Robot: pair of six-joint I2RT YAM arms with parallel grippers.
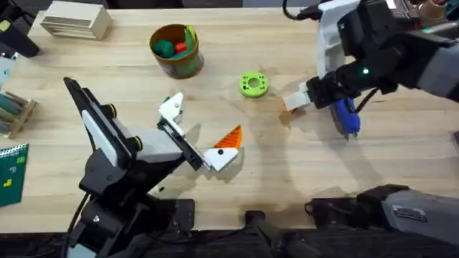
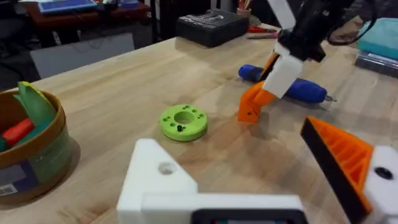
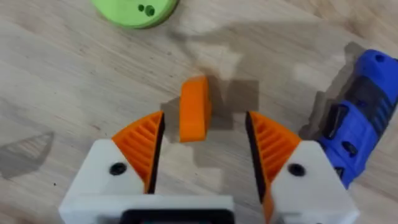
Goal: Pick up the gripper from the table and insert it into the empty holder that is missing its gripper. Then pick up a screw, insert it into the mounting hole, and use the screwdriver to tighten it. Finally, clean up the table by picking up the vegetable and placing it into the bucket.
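Small orange gripper (image 3: 194, 116) standing on the table (image 1: 287, 172), right between the right gripper's (image 3: 204, 146) wide-apart fingers, not squeezed. Blue screwdriver (image 3: 360, 112) lying just to the right. Left gripper (image 1: 197, 132) nearer and to the left, fingers apart, holding nothing; white holder (image 1: 172, 107) bare. Far off, bucket (image 1: 188, 64) with red and green toys inside. Green disc (image 1: 253, 84) nearby.

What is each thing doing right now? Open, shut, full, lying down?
right gripper: open, fingers either side of the orange gripper, not yet closed on it.
orange gripper: resting on the table, loose.
left gripper: open; one finger is a bare white holder with no orange pad.
screwdriver: lying flat on the table.
bucket: upright, toys inside.
green disc: lying flat.
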